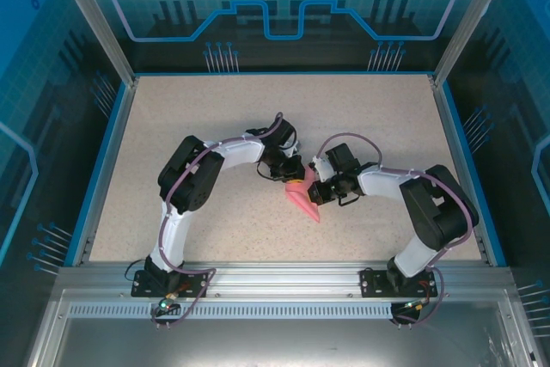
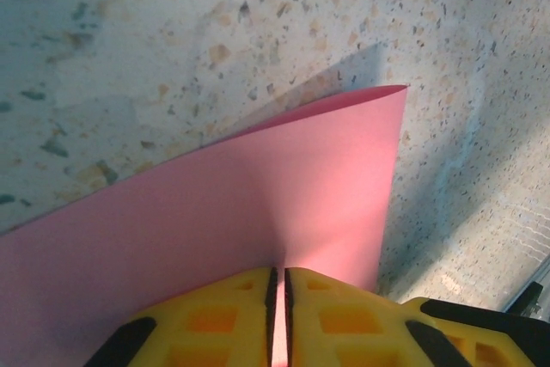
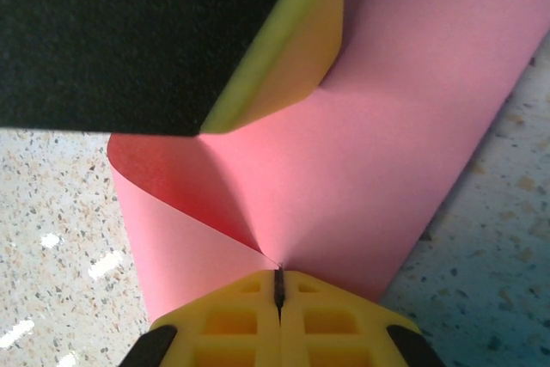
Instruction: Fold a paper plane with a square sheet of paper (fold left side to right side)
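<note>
The square sheet of paper (image 1: 303,198) is thin, matte and pink-red; from above it reads as a small pointed wedge, its tip aimed at the near edge of the speckled beige table (image 1: 215,126); it sits around the middle of the surface, between the two grippers. In the left wrist view the paper (image 2: 258,212) rises as a smooth curved flap with one sharp corner, casting a shadow on the tabletop; in the right wrist view it (image 3: 387,126) curls over itself in a soft, uncreased loop.

Both arms bend inward at the elbow, their wrists meeting over the paper. The left gripper (image 1: 292,174) (image 2: 278,274) has its yellow fingers nearly together, slightly open over the sheet; the right gripper (image 1: 314,188) (image 3: 278,274) is clenched on the opposite side of the paper.
</note>
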`<move>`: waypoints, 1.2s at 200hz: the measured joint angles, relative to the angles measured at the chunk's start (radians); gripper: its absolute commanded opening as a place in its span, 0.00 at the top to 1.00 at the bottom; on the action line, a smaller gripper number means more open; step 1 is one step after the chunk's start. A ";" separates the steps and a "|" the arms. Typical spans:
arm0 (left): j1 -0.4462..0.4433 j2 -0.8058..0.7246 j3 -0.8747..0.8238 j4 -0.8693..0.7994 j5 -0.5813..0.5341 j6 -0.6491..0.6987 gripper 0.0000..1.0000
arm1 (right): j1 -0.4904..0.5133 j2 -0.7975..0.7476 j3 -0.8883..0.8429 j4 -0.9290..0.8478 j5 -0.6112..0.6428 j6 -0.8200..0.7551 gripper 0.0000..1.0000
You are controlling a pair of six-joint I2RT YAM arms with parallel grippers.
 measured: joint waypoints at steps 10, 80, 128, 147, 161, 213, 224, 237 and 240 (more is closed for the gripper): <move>0.000 0.000 0.013 -0.020 -0.010 0.005 0.78 | 0.000 0.005 0.005 0.000 -0.006 0.006 0.96; 0.022 -0.149 -0.038 -0.065 -0.090 0.024 0.86 | 0.001 0.026 0.023 -0.007 -0.030 0.021 0.96; -0.002 -0.313 -0.276 0.079 -0.004 0.003 0.90 | 0.001 0.030 0.025 -0.008 -0.034 0.021 0.96; -0.026 -0.312 -0.352 0.155 0.039 -0.018 0.90 | 0.001 0.034 0.030 -0.012 -0.038 0.021 0.96; -0.043 -0.310 -0.387 0.208 0.062 -0.036 0.90 | 0.001 0.035 0.032 -0.015 -0.038 0.021 0.96; -0.057 -0.278 -0.427 0.380 0.104 -0.077 0.90 | 0.001 0.038 0.037 -0.022 -0.039 0.021 0.96; -0.057 -0.267 -0.431 0.398 0.106 -0.081 0.90 | 0.001 0.038 0.037 -0.023 -0.038 0.021 0.96; -0.057 -0.253 -0.437 0.413 0.106 -0.083 0.90 | 0.001 0.039 0.037 -0.023 -0.039 0.021 0.96; -0.057 -0.250 -0.438 0.414 0.106 -0.083 0.90 | 0.001 0.039 0.038 -0.023 -0.039 0.021 0.96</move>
